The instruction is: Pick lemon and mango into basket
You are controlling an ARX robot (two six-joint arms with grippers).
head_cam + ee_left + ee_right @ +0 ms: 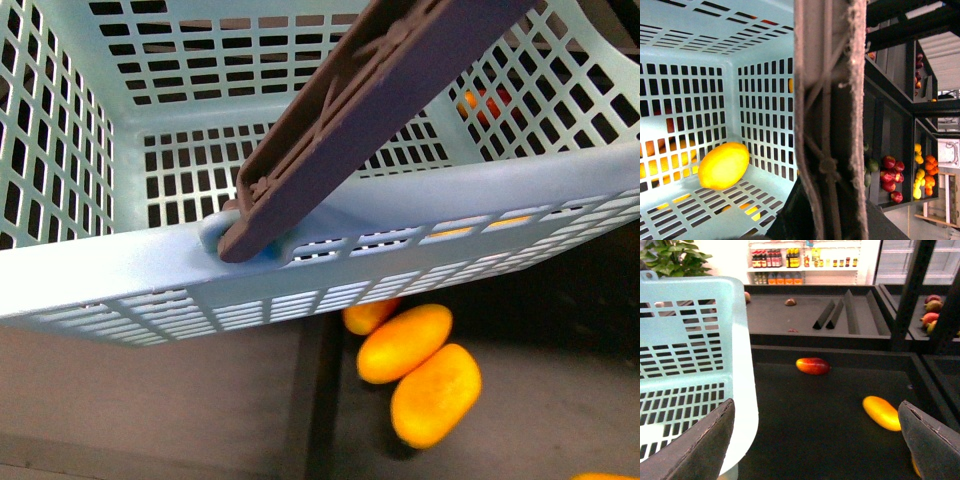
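The turquoise basket [90,280] fills the top of the front view, tilted, with its brown handle [370,110] across it. My left gripper [826,205] is shut on that handle [825,100]. The lemon [723,165] lies on the basket floor near a corner. Below the basket, two plump yellow-orange mangoes [404,343] [435,394] lie side by side on the dark shelf, with a third [368,315] partly hidden by the basket. My right gripper [815,445] is open and empty above the dark shelf, beside the basket wall [690,370]. A yellow-orange mango [881,412] lies near its one finger [932,440].
A red-blushed mango [812,365] lies further back on the dark shelf. Raised dividers [840,310] and a black post [910,290] stand behind it. Side shelves hold red and yellow fruit [890,175]. An orange-red fruit [480,103] shows through the basket wall.
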